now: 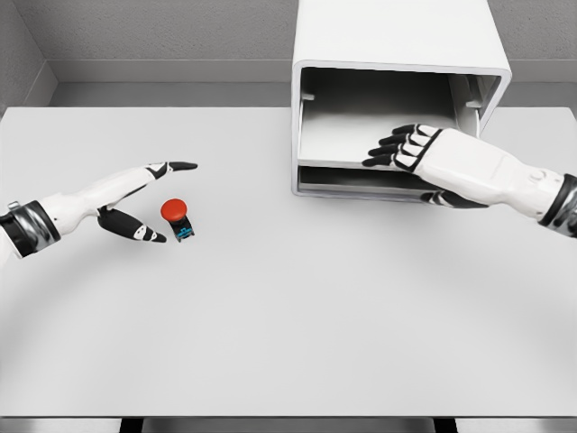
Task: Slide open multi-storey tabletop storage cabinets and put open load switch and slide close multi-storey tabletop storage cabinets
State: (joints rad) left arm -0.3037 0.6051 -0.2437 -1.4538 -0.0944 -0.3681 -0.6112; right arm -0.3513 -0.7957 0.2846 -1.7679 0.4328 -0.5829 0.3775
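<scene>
Matte white tabletop (270, 316), grey textured walls (162, 27). Boxy white cabinet (397, 36), shelves exposed. Red-capped switch (177, 216) beside spread left robot hand (149, 203); right robot hand (406, 149) open.

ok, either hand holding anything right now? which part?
Nothing held. Left hand is open beside the red-capped switch, not touching it. Right hand is open over the cabinet's shelf.

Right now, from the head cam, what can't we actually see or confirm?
- Cabinet: its top and back are cut off by the upper picture edge.
- Lower shelf: its contents are hidden by the shelf above and the right hand.
- Right hand: whether it touches the shelf cannot be told.
- Switch: the blue base is too small for detail.
- Left hand: open beside the switch; contact unclear.
</scene>
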